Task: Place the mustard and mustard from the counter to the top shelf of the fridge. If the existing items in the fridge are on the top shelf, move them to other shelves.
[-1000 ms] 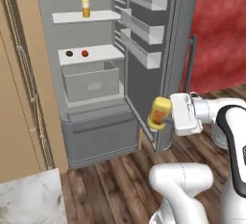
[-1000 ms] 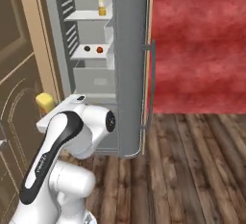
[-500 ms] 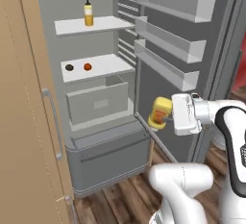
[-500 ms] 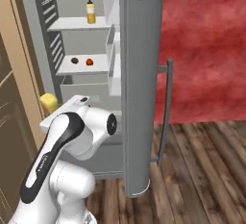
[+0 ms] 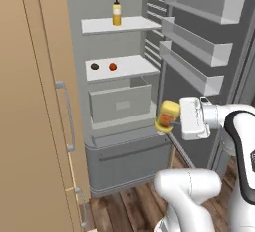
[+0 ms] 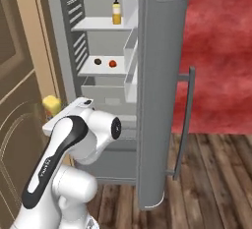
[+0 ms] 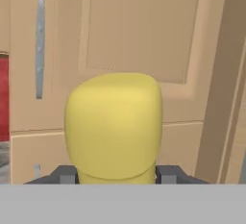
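My gripper is shut on the squat yellow mustard jar with its orange-red label, held roughly upright in front of the open fridge, level with the drawer box. In the hand view the jar's yellow lid sits between my fingertips, facing a tan cabinet. From the right base view the jar shows left of my arm. The taller amber mustard bottle stands on the top shelf. A small orange-red ball and a dark brown lump lie on the second shelf. The counter is out of view.
The fridge door stands open to the right with racked shelves. A pale grey drawer box sits under the second shelf. A tall tan cabinet with a handle flanks the fridge on the left. A red wall lies behind the door.
The base has driven closer to the fridge, so the fridge looms larger and nearer in both base views. The jar stays in my gripper in the same pose.
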